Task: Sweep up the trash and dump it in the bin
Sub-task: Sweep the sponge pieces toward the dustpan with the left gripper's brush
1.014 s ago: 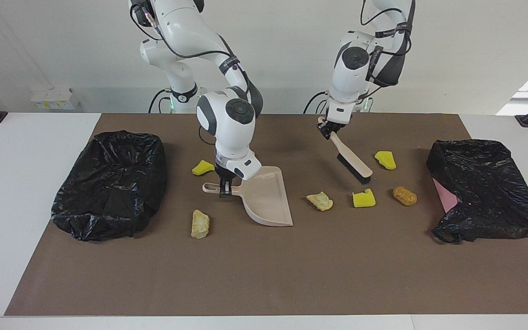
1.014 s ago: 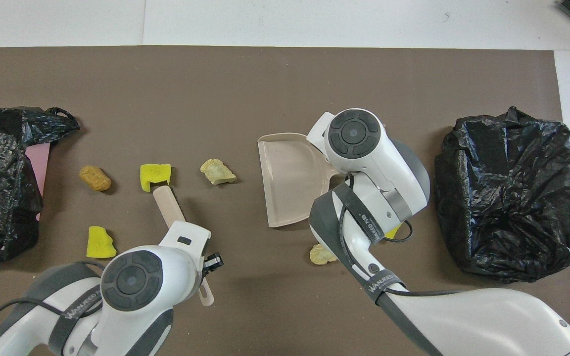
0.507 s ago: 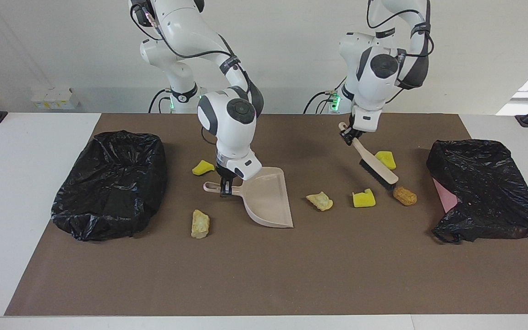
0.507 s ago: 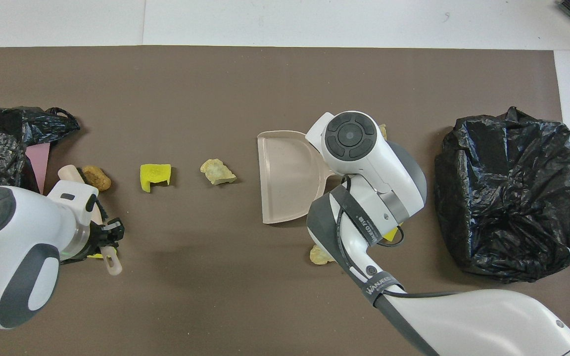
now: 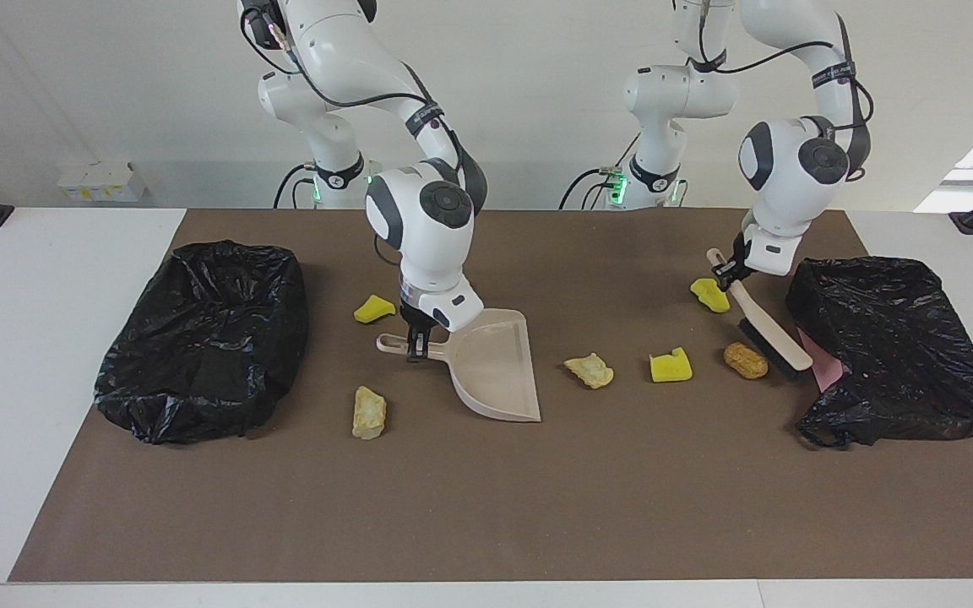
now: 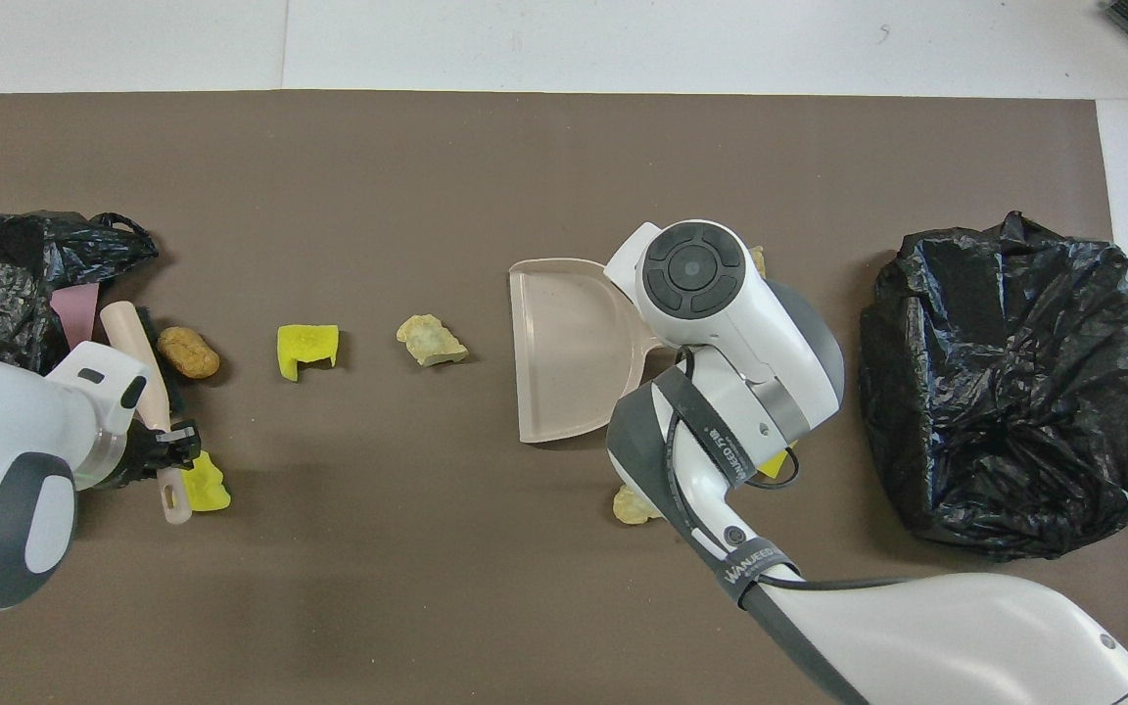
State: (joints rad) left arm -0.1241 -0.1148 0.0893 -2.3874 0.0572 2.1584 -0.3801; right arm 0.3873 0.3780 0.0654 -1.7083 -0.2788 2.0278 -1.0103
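My right gripper point(image 5: 415, 342) is shut on the handle of a beige dustpan point(image 5: 495, 367) that rests on the brown mat, its mouth toward the left arm's end. My left gripper point(image 5: 727, 272) is shut on the handle of a beige brush point(image 5: 769, 333), whose bristle head is low between an orange-brown lump point(image 5: 745, 360) and the black bag at that end. Trash lies scattered: yellow chunks point(image 5: 671, 365) point(image 5: 709, 294) point(image 5: 374, 308) and tan lumps point(image 5: 589, 370) point(image 5: 369, 412). The overhead view shows one more tan lump point(image 6: 634, 506) by the right arm.
A black-bagged bin point(image 5: 208, 338) stands at the right arm's end of the mat. A second black bag point(image 5: 892, 346) with a pink edge lies at the left arm's end, right beside the brush point(image 6: 133, 343). White table borders the mat.
My left arm has swung the brush from the mat's middle to the left arm's end, past the yellow chunk and the orange-brown lump. The dustpan has barely moved.
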